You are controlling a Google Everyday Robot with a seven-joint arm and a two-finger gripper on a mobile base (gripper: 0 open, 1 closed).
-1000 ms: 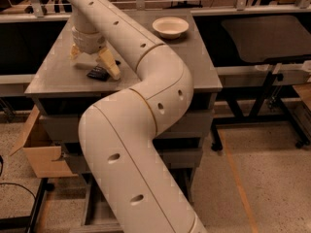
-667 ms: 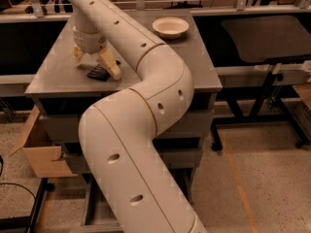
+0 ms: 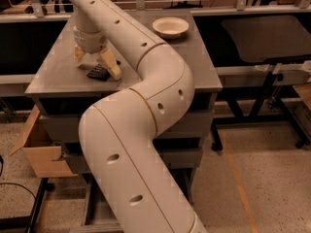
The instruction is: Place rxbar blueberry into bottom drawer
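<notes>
The rxbar blueberry (image 3: 98, 73) is a small dark flat bar lying on the grey cabinet top (image 3: 53, 72) near its front left. My gripper (image 3: 95, 63) hangs straight down over it, open. One pale fingertip (image 3: 112, 70) rests just right of the bar and the other (image 3: 78, 54) stands behind and to its left. The bar is not held. The bottom drawer (image 3: 193, 158) shows as a pulled-out tray low down near the floor, mostly hidden behind my arm. It looks open.
A pale bowl (image 3: 170, 26) stands at the back right of the cabinet top. An open cardboard box (image 3: 40, 149) sits on the floor to the cabinet's left. A black table frame (image 3: 265, 89) stands to the right. My arm (image 3: 146, 130) crosses the cabinet's front.
</notes>
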